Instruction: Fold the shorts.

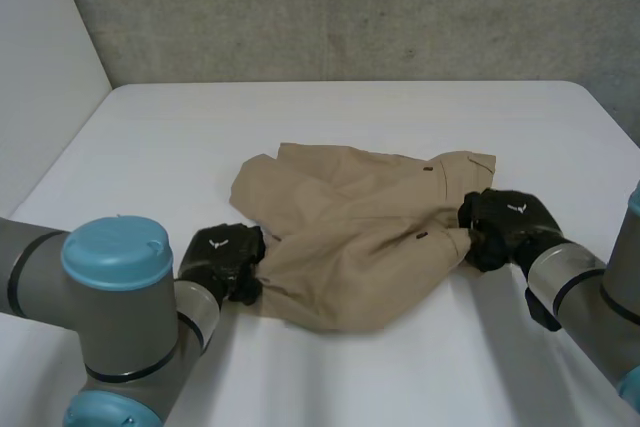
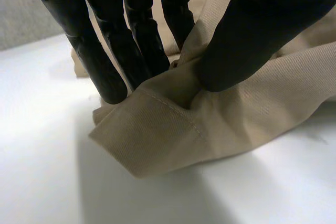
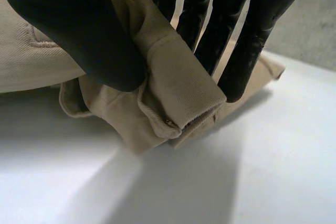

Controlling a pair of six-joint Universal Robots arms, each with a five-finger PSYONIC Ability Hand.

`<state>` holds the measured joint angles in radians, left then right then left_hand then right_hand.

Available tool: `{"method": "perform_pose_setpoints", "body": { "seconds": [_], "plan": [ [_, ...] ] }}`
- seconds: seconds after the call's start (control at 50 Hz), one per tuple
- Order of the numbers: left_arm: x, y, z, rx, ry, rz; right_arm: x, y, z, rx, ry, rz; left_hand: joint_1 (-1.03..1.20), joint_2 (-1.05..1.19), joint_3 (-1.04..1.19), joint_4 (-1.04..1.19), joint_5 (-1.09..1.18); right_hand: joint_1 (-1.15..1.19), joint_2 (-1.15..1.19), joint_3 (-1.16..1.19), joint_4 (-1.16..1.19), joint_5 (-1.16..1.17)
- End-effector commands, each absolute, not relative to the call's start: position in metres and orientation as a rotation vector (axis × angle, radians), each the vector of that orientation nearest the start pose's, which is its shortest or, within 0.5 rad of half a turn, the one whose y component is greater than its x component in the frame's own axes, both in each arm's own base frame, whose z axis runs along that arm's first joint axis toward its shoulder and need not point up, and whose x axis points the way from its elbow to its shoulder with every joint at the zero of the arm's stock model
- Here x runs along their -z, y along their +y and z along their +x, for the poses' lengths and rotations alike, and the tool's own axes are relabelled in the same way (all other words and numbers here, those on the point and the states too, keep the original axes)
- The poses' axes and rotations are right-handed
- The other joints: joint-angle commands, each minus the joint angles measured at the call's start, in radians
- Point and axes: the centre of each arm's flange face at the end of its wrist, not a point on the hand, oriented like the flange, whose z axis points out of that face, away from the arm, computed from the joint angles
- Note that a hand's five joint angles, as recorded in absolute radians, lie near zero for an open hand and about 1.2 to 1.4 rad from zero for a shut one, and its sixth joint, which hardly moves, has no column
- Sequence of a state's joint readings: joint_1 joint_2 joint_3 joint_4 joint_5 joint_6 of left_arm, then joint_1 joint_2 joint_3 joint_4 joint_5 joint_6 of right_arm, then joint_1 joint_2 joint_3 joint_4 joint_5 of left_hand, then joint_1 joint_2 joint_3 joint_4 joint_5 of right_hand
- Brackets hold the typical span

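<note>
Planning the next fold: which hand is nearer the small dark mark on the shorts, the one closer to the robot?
Right. The right hand pinches the shorts at the edge just beside the dark mark; the left hand pinches the opposite edge, far across the cloth.

Looks like a robotics lab or test cell, honestly. Plain white table (image 1: pixel 330 107) set against a rough grey concrete wall (image 1: pixel 350 7) on the far side, flat white panel (image 1: pixel 40 67) boxing in the far left. Coming in from the near side: left arm (image 1: pixel 130 337) and right arm (image 1: pixel 570 282), chunky grey joints with light-blue caps, proper industrial-looking kit. Pair of tan shorts (image 1: pixel 350 237) lying on the tabletop between them, more bench setup than anybody's laundry room.
</note>
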<state>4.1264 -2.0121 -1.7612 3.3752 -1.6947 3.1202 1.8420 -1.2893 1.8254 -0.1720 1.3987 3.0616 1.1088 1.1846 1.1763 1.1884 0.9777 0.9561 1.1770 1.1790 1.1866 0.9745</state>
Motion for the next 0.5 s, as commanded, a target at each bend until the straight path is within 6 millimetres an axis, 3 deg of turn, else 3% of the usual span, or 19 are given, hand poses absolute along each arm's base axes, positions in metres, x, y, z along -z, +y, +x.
{"method": "perform_pose_setpoints", "body": {
  "seconds": [0.02, 0.1, 0.12, 0.16, 0.18, 0.2, 0.3, 0.32, 0.4, 0.5],
  "plan": [
    [-0.201, -0.209, -0.279, 2.135, 2.580, 0.636, -0.211, -0.252, 0.225, 1.793, 2.257, -0.743, 0.287, 0.212, 0.220, 0.208, 0.244, 0.440, 0.219, 0.217, 0.210, 0.247],
    [-0.259, -0.198, -0.272, 2.309, 2.394, 0.671, -0.256, -0.247, 0.223, 1.935, 2.188, -0.853, 0.287, 0.212, 0.220, 0.208, 0.244, 0.440, 0.219, 0.217, 0.210, 0.247],
    [-0.268, -0.196, -0.270, 2.332, 2.364, 0.673, -0.279, -0.242, 0.222, 2.006, 2.143, -0.877, 0.287, 0.212, 0.220, 0.208, 0.244, 0.440, 0.219, 0.217, 0.210, 0.247],
    [-0.304, -0.184, -0.262, 2.433, 2.254, 0.671, -0.301, -0.236, 0.220, 2.076, 2.096, -0.888, 0.287, 0.212, 0.220, 0.208, 0.244, 0.440, 0.219, 0.217, 0.210, 0.247],
    [-0.317, -0.180, -0.260, 2.475, 2.216, 0.660, -0.324, -0.229, 0.218, 2.145, 2.043, -0.887, 0.287, 0.212, 0.220, 0.208, 0.244, 0.440, 0.219, 0.217, 0.210, 0.247],
    [-0.346, -0.170, -0.253, 2.578, 2.129, 0.627, -0.335, -0.226, 0.217, 2.179, 2.015, -0.884, 0.287, 0.212, 0.220, 0.208, 0.244, 0.440, 0.219, 0.217, 0.210, 0.247],
    [-0.413, -0.144, -0.236, 2.818, 1.898, 0.520, -0.394, -0.207, 0.208, 2.333, 1.896, -0.864, 0.287, 0.212, 0.220, 0.208, 0.244, 0.440, 0.219, 0.217, 0.210, 0.247],
    [-0.422, -0.140, -0.233, 2.850, 1.862, 0.506, -0.408, -0.201, 0.206, 2.363, 1.864, -0.861, 0.287, 0.212, 0.220, 0.208, 0.244, 0.440, 0.219, 0.217, 0.210, 0.247],
    [-0.445, -0.131, -0.226, 2.922, 1.775, 0.464, -0.428, -0.193, 0.205, 2.397, 1.827, -0.876, 0.287, 0.212, 0.220, 0.208, 0.244, 0.440, 0.219, 0.217, 0.210, 0.247],
    [-0.440, -0.138, -0.230, 2.900, 1.797, 0.477, -0.418, -0.197, 0.208, 2.363, 1.889, -0.984, 0.287, 0.212, 0.220, 0.208, 0.244, 0.440, 0.219, 0.217, 0.210, 0.247]
  ]
}}
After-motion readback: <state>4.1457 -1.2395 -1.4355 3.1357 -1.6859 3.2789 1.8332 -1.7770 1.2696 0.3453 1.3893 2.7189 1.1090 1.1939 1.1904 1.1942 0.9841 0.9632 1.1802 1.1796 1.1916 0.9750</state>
